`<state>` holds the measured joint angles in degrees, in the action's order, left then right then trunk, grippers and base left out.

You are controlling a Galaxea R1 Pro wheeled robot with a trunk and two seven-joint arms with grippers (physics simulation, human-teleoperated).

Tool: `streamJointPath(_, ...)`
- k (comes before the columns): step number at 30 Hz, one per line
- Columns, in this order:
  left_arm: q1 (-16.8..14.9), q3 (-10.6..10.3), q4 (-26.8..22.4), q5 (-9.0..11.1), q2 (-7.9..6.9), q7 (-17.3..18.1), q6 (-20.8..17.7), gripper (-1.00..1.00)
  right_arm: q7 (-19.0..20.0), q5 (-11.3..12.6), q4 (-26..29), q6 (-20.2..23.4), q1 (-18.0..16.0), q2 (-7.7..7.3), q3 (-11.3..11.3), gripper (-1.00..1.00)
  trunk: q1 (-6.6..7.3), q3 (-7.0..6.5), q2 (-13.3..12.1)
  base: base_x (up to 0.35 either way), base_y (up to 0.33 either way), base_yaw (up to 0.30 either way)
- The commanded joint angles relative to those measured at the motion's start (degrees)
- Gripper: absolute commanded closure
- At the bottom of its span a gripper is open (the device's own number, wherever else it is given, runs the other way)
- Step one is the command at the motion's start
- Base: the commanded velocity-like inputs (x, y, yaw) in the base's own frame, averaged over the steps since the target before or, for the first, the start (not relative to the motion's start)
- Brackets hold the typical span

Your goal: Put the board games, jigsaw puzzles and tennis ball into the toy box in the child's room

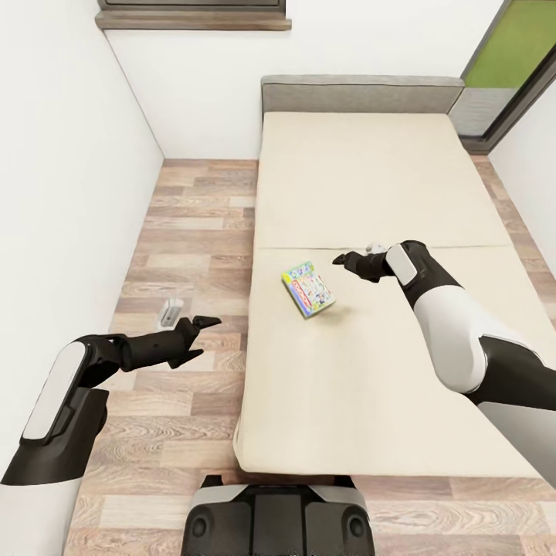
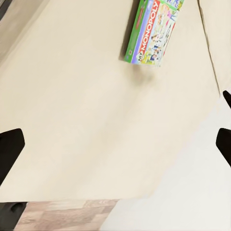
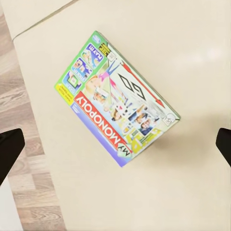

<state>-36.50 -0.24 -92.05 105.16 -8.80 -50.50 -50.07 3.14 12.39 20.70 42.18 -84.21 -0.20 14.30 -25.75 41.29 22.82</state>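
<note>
on the bed [image 1: 371, 386], a monopoly box [image 1: 308, 289]; both pincers seemingly open, empty.

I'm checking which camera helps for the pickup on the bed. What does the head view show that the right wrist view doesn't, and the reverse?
Head view alone: both arms, the left gripper open over the wood floor, the right gripper open just beyond the game, and the grey headboard.

Right wrist view alone: the box lid up close, with its Monopoly lettering readable.

Shared: the board game lying flat on the beige bed, near the mattress edge beside the floor.
</note>
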Motion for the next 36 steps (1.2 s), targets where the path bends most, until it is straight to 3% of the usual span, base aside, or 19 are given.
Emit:
streamJointPath(1,-0.1,0.0,-0.1,0.7,-0.02,-0.6,0.0,-1.0,0.3,-0.3,0.0,0.3,-0.1,0.03,0.4,-1.0,-0.03,0.17,0.1,0.0,0.0,0.0)
streamJointPath(7,-0.1,-0.1,-0.1,1.0,0.0,-0.7,0.0,-1.0,0.2,-0.4,0.0,0.3,-0.8,0.0,0.4,-1.0,-0.03,0.73,0.1,0.0,0.0,0.0)
streamJointPath(17,-0.2,-0.1,-0.1,1.3,0.02,-0.8,0.0,-1.0,-0.5,-0.7,0.0,0.3,-5.6,-0.13,0.3,-1.0,-0.03,1.67,0.1,0.0,0.0,0.0)
streamJointPath(27,-0.2,0.0,-0.1,1.4,-0.05,-0.8,-0.1,-1.0,-0.5,-0.7,-0.1,0.4,-6.5,0.0,0.2,-1.0,-0.03,2.6,0.1,0.0,0.0,0.0)
streamJointPath(36,-0.3,0.2,-0.1,3.8,-0.34,-0.8,-0.2,-1.0,-0.5,-0.7,-0.3,0.4,-6.4,0.08,0.1,-1.0,-0.03,3.44,0.1,0.0,0.0,0.0)
